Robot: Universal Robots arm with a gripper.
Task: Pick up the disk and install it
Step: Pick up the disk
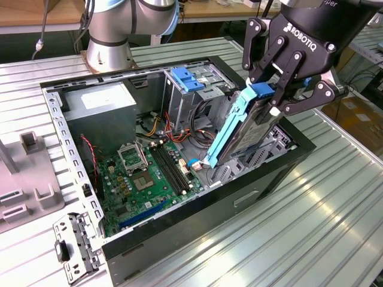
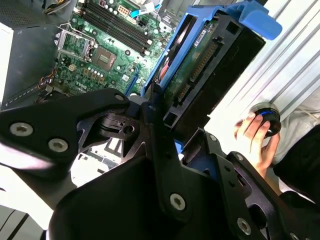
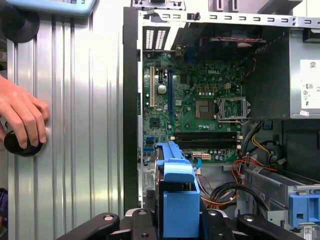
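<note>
End effector [image 1: 268,104] clamped on one disk [image 1: 237,128], tilted over one open computer case [image 1: 197,222].

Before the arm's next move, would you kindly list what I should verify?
1. Pincer shut on the disk: ok.
2. Disk level: not ok, steeply tilted.
3. Disk's lower end clear of the motherboard: cannot tell.
4. Person's hand outside the case: ok, resting on a black knob on the table.
5. Loose cables clear of the disk: cannot tell.
</note>
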